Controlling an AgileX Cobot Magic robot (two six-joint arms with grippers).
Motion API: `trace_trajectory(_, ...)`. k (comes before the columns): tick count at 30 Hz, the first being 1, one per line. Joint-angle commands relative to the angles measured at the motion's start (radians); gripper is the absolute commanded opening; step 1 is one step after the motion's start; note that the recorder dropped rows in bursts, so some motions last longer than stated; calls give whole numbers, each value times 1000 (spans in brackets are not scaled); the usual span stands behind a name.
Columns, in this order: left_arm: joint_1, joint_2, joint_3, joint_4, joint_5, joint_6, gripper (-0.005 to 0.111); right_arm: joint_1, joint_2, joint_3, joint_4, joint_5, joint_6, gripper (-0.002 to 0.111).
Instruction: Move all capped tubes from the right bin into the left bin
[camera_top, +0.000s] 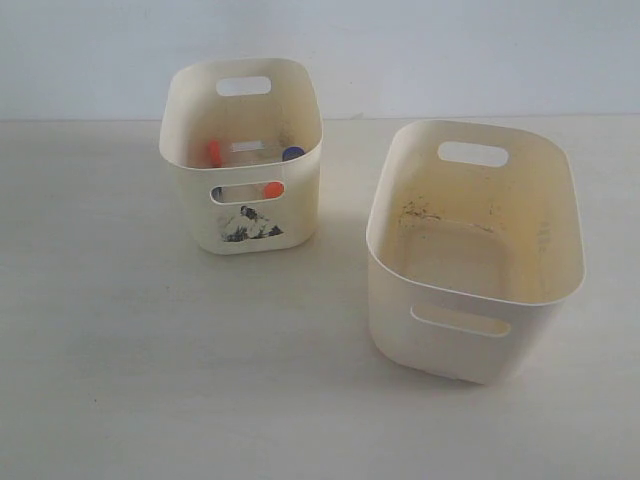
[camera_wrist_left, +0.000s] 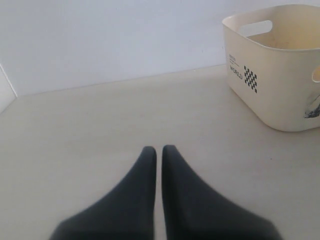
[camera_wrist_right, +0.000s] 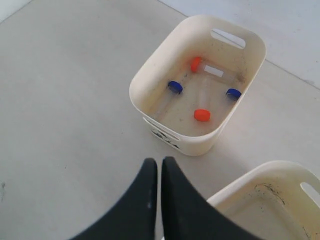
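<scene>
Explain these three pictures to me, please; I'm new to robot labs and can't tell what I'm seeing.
One picture looks at the table from outside; the other two come from cameras on each arm's wrist. The dark wedges are the left gripper and right gripper, both shut and holding nothing. On the table stand the narrow left bin and the wider right bin. Four capped tubes, two orange, two blue, lie in the left bin; the right bin's visible inside shows none.
</scene>
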Motion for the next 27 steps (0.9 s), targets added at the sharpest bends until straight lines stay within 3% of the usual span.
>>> trace_trajectory(1,1,-3,-4,-1,-8,-12,4,-4,-10,-3,-4,1,-5,2)
trace_trajectory(10,1,-3,-4,-1,-8,-12,4,-4,-16,-6,3,-29,-5,2)
trace_trajectory(17,1,-3,-4,-1,-8,-12,4,-4,-99,15,-178,-79,-5,2)
trace_trajectory(22,1,-3,-4,-1,-8,-12,4,-4,-262,157,-334,-154,-5,2)
trace_trajectory(27,1,-3,-4,-1,-8,-12,4,-29,-514,417,-373,-402,10,2)
